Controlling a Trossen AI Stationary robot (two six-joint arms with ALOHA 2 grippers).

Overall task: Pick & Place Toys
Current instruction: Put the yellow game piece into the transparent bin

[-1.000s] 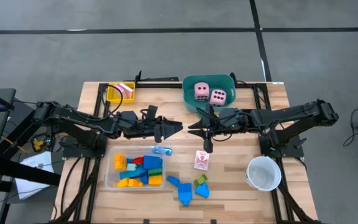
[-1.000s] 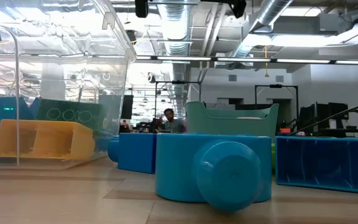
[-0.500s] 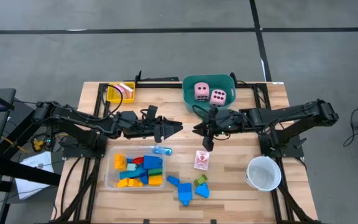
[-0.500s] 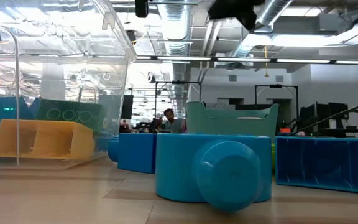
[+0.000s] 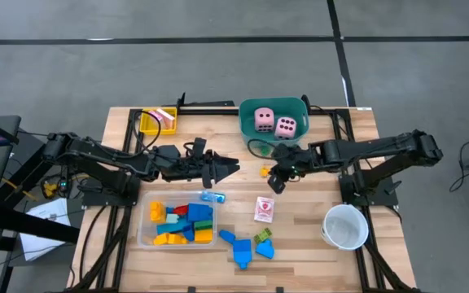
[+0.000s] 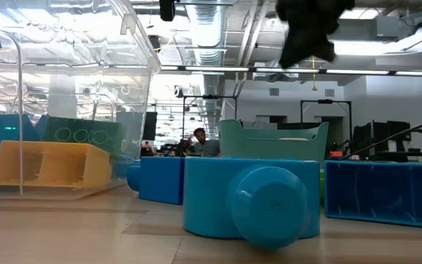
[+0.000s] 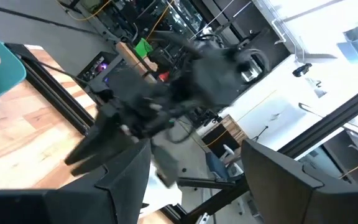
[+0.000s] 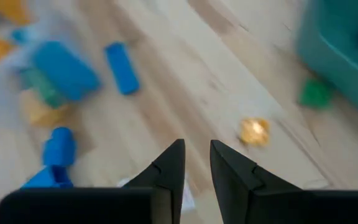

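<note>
**Inspection: toy table, two arms above the middle**

Counted, largest first:

- One wooden table [image 5: 316,175].
- Two dark arms, both held over the middle of the table, tips facing each other and apart.
- One teal tub [image 5: 249,135] at the far edge.
- One clear tray [image 5: 142,232] near the front left.
- One white cup [image 5: 346,226] at the front right.
- One yellow tray [image 5: 146,124] at the far left.

Toys:

- Two dice [image 5: 264,119], pink foam with dark dots, side by side inside the teal tub.
- Two cards [image 5: 263,209], pink and white. One flat on the bare wood near the middle, the other [image 5: 168,116] at the edge of the yellow tray.
- Many blocks [image 5: 181,224] of blue, yellow-orange, red and green plastic.
  - Most heaped in the clear tray; exact number not readable.
  - A loose cluster [image 5: 243,248] of blue pieces with one green at the front edge.
  - One pale blue block [image 5: 212,196] just beyond the clear tray.
  - One small yellow piece [image 8: 253,130] on open wood.
  - One small green piece [image 8: 316,93] just beside the tub wall.

Grippers:

- Left gripper [image 5: 233,168]: raised, between the yellow tray and the tub. Fingers [image 7: 123,180] spread wide, released, nothing between.
- Right gripper [image 8: 196,152]: in front of the tub, above bare wood near the yellow piece. Jaws nearly clenched, a slim gap only, nothing grasped.
</note>
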